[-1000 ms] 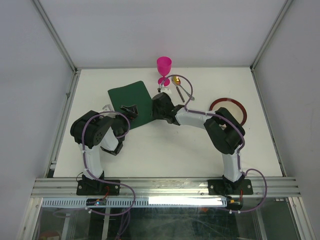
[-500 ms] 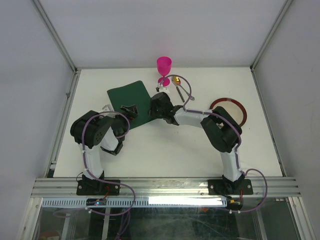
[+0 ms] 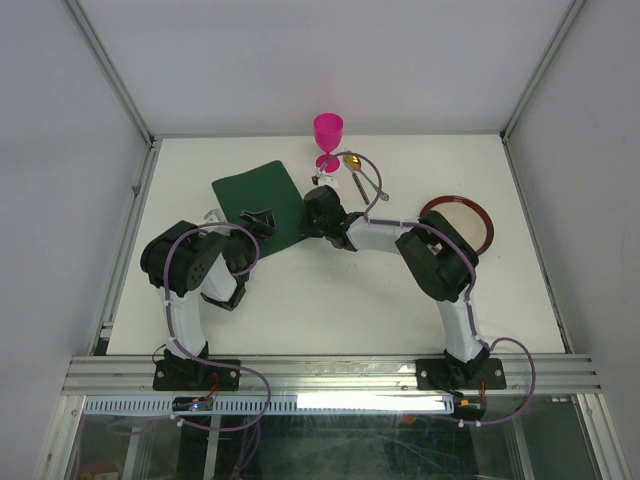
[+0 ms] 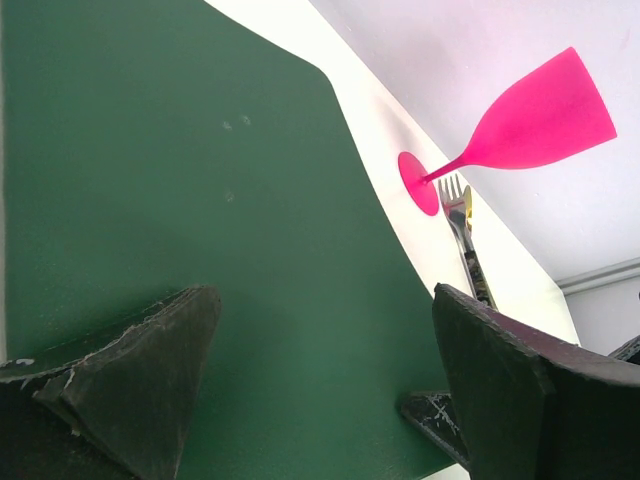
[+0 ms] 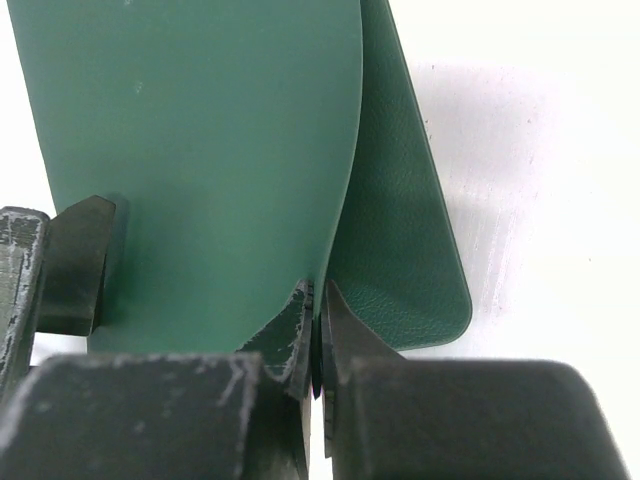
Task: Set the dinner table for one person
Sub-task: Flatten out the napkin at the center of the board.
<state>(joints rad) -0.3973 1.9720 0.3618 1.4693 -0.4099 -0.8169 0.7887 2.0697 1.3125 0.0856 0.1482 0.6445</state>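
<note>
Table [image 3: 330, 290]: white, fills the work area between the metal frame rails. Both arm bases sit at its near edge.

Placemat [image 3: 250, 190]: dark green, lying left of centre toward the far half of the table, turned at a slight angle to the table edges.

Left end effector [image 4: 320, 330]: fingers spread wide, nothing between them. In its wrist view we see the green mat surface under and between the two fingers. In the top view it sits over the near part of the mat [image 3: 258, 218]. We cannot tell whether the fingertips touch the mat.

Right end effector [image 5: 318, 310]: fingers pressed together on the edge of the placemat [image 5: 200, 150]. In the wrist view the mat edge runs up out of the pinch and curls, with a darker, grainier face of the mat showing to its right. From above, this end effector is at the mat's right edge [image 3: 308, 216], with the right arm stretched across the middle of the table.

Goblet [image 3: 328, 135]: bright pink, upright at the far edge of the table, just beyond the mat's far right corner. In the left wrist view its foot stands on bare table, clear of the mat.

Fork [image 4: 465, 235]: on the table just beside the goblet's foot.

Spoon [image 3: 352, 160]: gold bowl, lying next to the fork, right of the goblet.

Plate [image 3: 470, 201]: dark red rim, on the right side of the table, well apart from the mat, partly covered by the right arm.
</note>
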